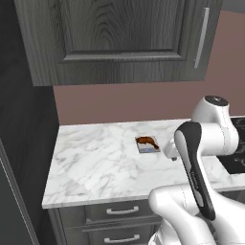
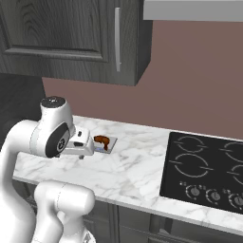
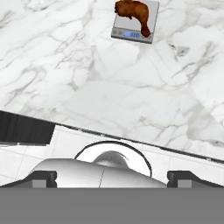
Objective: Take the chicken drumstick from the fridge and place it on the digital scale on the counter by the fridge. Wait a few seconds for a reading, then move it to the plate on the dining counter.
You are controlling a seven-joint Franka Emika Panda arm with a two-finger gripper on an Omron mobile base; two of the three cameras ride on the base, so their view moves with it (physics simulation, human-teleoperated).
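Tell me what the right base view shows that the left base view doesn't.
Right base view: most of the black cooktop with its burner rings and a row of knobs along the front edge.

Left base view: the counter's left end, where it meets a dark panel, and the drawers below with their metal handles.

Both: the chicken drumstick lying on the digital scale, the marble counter, the dark wood cabinet overhead, the pinkish wall and the white arm, which is pulled back from the scale.

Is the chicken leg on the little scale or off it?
On it. The chicken drumstick lies flat across the digital scale, whose strip glows blue.
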